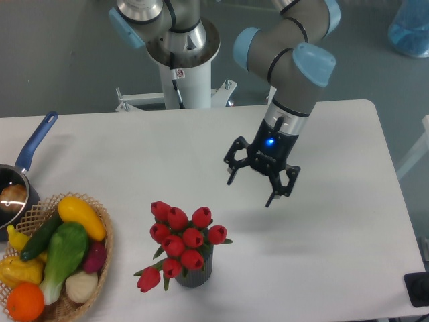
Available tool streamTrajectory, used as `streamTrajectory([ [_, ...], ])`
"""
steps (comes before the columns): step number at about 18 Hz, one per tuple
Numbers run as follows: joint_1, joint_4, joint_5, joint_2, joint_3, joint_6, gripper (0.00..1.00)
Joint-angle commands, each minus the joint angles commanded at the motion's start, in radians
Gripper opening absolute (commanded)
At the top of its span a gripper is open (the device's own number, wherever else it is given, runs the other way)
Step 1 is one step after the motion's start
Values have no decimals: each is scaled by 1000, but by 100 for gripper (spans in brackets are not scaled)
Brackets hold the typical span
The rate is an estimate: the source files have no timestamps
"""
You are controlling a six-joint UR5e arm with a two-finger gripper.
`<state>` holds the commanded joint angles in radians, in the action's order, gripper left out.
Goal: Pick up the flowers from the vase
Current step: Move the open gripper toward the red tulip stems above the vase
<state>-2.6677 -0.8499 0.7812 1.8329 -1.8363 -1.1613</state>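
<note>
Fingers (250, 190) spread wide, holding nothing, hovering up and right of the flowers (182, 239) in the vase (194, 272).

We see a white table (134, 154) under even light, grey floor (60, 60) behind, a blue translucent object (410, 27) top right.

The woven wicker basket of fruit and vegetables (104, 228) and the blue-handled metal saucepan (27, 157) run off the left edge, while red tulip buds (182, 236) hide the dark ribbed vase's (196, 274) mouth.
</note>
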Motion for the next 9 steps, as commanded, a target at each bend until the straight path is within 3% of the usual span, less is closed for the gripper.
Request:
streamTrajectory([
  [6, 54, 11, -68, 61, 95, 46, 100],
  [9, 65, 11, -176, 83, 106, 46, 100],
])
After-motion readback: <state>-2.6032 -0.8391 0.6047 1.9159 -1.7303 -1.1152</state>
